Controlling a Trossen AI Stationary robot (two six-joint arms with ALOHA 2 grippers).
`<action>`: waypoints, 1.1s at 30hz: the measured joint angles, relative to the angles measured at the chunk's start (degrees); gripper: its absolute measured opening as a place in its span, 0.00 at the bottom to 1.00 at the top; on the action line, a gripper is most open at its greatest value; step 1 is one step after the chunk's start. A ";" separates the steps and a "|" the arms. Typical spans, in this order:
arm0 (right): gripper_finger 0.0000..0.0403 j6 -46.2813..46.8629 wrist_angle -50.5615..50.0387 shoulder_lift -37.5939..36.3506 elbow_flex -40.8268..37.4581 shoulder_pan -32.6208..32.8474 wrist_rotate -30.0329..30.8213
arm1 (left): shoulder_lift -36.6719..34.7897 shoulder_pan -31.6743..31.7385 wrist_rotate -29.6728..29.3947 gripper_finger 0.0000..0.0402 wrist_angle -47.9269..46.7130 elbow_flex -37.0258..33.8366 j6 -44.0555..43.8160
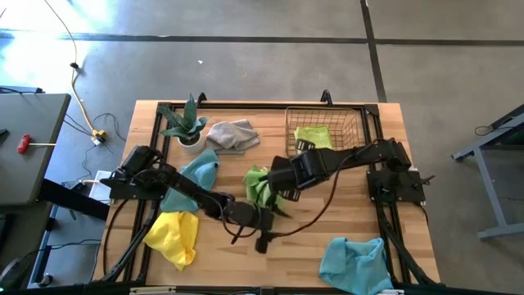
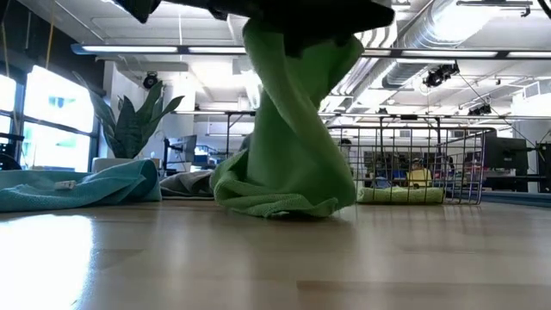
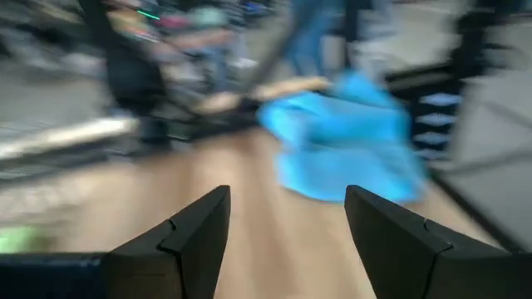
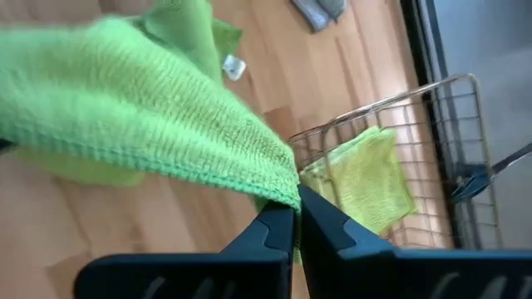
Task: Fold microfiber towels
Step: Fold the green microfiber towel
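Note:
My right gripper (image 4: 297, 223) is shut on a lime green towel (image 1: 259, 187) near the table's middle. The towel hangs twisted below the gripper (image 2: 301, 17) in the low view. My left gripper (image 3: 287, 224) stands open well above the wood in front of it (image 1: 270, 231), touching nothing, and faces a light blue towel (image 3: 349, 137) crumpled at the near right (image 1: 356, 262). A second blue towel (image 1: 196, 174), a yellow one (image 1: 173, 235) and a grey one (image 1: 232, 133) lie bunched on the table. Another lime green towel (image 1: 314, 136) lies in the wire basket. My right gripper pinches an edge of the lime green towel (image 4: 281, 184) between its two fingertips, coming from above and slanting down. The cloth hangs below the fingers in a twisted column, and its lower end (image 2: 275, 202) rests bunched on the table.
A wire basket (image 1: 354, 123) stands at the far right and a potted plant (image 1: 187, 123) at the far left. A dark cable (image 1: 315, 211) loops over the table below the right arm. Bare wood lies between the held towel and the near edge.

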 joint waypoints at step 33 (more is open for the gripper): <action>0.00 7.02 1.90 0.00 -0.07 -5.98 -2.95 | 0.02 -3.37 -36.00 0.57 -8.12 0.04 18.97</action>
